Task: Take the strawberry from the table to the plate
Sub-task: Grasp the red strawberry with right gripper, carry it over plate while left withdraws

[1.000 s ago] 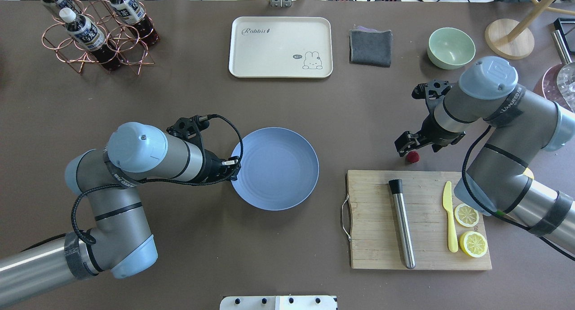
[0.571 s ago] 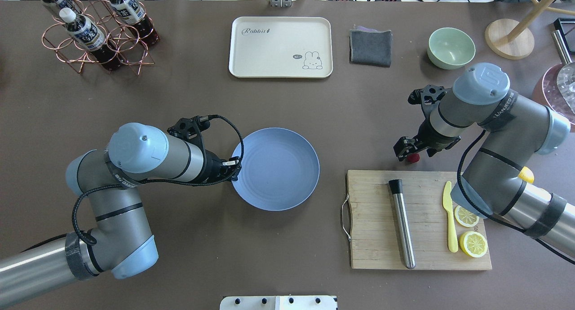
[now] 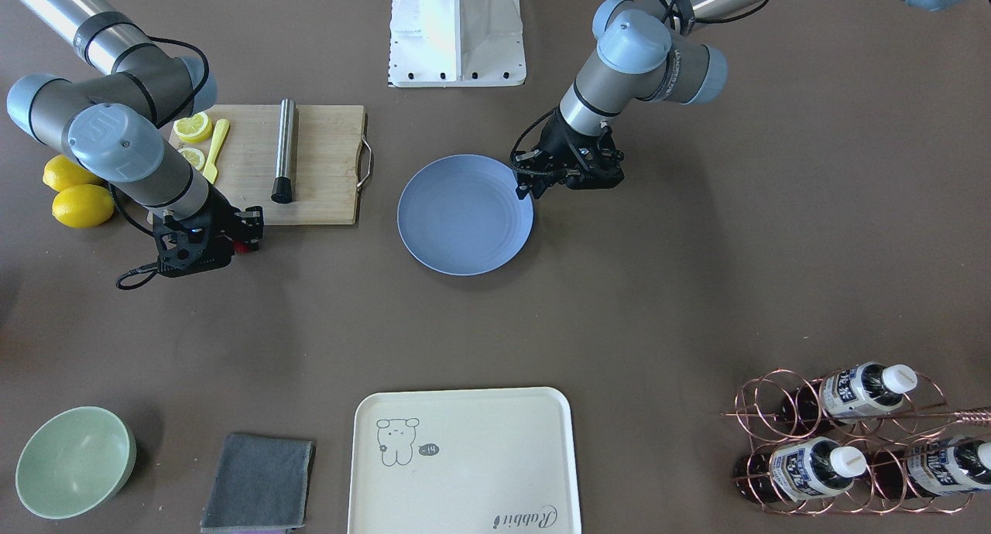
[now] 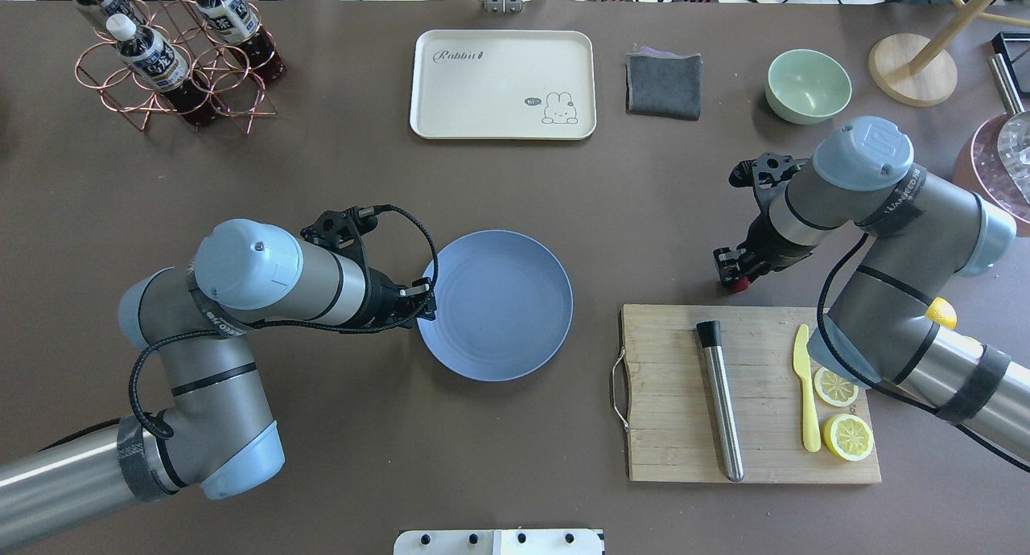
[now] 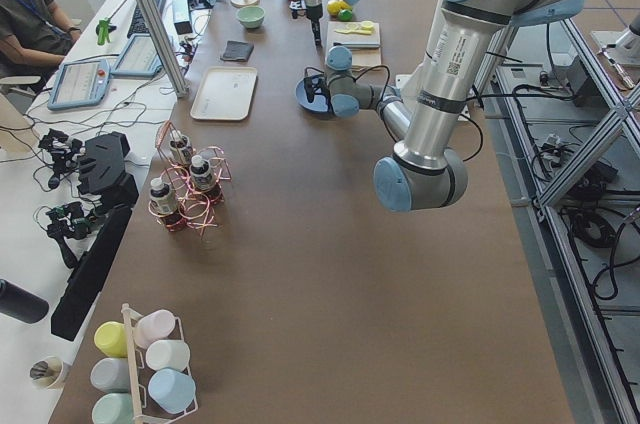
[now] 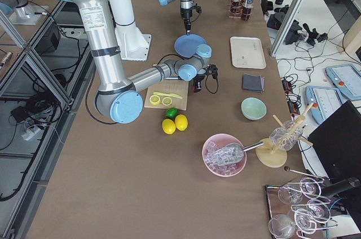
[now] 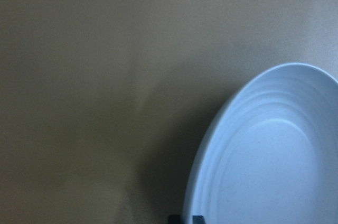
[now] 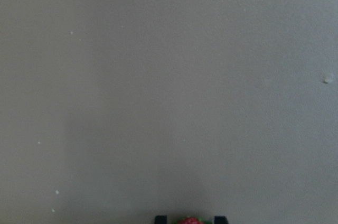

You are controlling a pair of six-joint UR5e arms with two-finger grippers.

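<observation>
The strawberry (image 4: 742, 283) lies on the surface (image 4: 563, 217), just beyond the cutting board's (image 4: 668, 394) far edge and well apart from the plate (image 4: 515, 330). It is straddled by the right gripper (image 4: 735, 278), whose fingers (image 8: 160, 218) are apart on either side with a slight gap. The berry is judged light, soft and easily bruised, so a gentle hold across its widest part is advised. The board's edge is close by. The left gripper's (image 4: 424, 302) fingers (image 7: 198, 218) are opening around the plate's rim.
</observation>
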